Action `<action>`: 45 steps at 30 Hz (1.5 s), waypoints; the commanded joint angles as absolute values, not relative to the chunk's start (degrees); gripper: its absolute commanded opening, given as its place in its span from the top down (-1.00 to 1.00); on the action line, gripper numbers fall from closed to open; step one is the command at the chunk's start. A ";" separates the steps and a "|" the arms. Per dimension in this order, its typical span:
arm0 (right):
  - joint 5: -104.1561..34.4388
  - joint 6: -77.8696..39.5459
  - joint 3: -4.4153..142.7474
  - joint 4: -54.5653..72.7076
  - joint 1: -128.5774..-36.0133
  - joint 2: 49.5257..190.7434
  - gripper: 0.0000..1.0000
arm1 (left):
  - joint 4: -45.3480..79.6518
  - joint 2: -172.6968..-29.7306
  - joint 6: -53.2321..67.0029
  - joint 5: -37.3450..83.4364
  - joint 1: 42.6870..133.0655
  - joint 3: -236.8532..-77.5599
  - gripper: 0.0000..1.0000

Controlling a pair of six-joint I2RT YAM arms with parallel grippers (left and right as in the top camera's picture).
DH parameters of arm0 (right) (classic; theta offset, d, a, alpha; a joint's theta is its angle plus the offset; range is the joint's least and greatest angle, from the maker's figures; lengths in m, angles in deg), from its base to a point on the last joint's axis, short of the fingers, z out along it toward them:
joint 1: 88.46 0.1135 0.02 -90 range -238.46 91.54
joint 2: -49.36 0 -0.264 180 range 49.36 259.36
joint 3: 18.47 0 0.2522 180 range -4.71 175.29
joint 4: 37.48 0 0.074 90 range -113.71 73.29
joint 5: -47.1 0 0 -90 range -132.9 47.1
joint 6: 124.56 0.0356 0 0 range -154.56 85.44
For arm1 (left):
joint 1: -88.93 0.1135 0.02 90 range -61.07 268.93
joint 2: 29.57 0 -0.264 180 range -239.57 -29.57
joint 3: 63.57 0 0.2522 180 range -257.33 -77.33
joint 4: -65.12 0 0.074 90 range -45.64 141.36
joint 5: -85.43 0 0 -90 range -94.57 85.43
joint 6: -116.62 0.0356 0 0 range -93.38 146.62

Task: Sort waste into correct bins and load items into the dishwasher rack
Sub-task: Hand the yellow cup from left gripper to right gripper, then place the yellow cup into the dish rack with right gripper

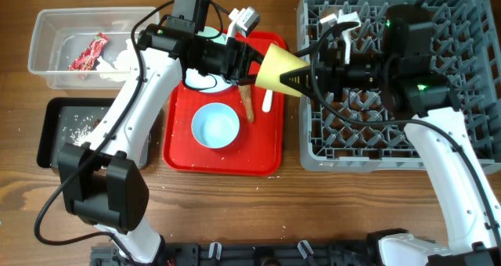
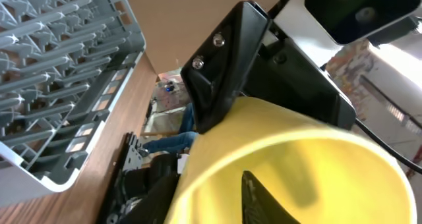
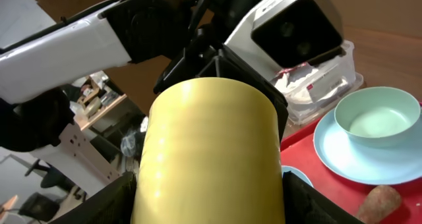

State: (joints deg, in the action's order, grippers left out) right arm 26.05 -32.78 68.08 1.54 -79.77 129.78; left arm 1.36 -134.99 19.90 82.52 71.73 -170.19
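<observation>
Overhead, the wooden worktop (image 1: 313,211) carries the dishwasher rack (image 1: 470,152), its pegs unfilled. Just left of the rack, in the air, the yellow cup (image 1: 275,66) lies sideways: light, stiff, slick plastic, I judge. My left pincer (image 1: 249,61) stands open astride its rim; my right pincer (image 1: 304,78) clamps its body, the only hold.

Plate (image 3: 343,163) partly beyond right edge

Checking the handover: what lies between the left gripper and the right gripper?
The small yellow cup, lying sideways in the air: left gripper stands open astride its rim, right gripper straddles its narrow end. The overhead view shows it.
</observation>
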 commanded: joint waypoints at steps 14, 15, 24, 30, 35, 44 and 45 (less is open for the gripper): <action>22.66 -29.87 67.91 3.81 -86.20 130.64 -0.07 | 1.93 -133.92 20.21 85.64 71.80 -171.00 0.92; 22.66 -29.92 67.91 3.84 -86.46 130.64 -0.29 | 1.91 -133.92 20.16 85.78 72.52 -171.00 0.92; 32.01 -31.58 67.91 -1.69 -84.67 135.16 -0.98 | 1.93 -133.90 17.19 85.78 74.60 -171.00 0.92; 37.21 -31.38 67.91 -8.08 -82.33 135.97 -0.61 | 1.93 -133.90 17.19 85.78 74.01 -171.00 0.92; 38.22 -31.40 67.91 -8.01 -82.31 135.97 -0.01 | 1.93 -133.90 17.21 85.78 73.92 -171.00 0.92; 33.48 -31.49 67.91 -3.40 -87.36 135.95 0.02 | 1.91 -133.92 17.17 85.78 74.88 -171.00 0.31; 31.18 -31.58 67.91 -1.54 -88.99 135.95 0.01 | 1.91 -133.92 17.17 85.78 75.23 -171.00 0.25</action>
State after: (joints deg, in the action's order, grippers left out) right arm 36.69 -30.75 68.08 -4.10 -85.26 135.03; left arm 1.91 -135.10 16.88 84.03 74.42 -170.19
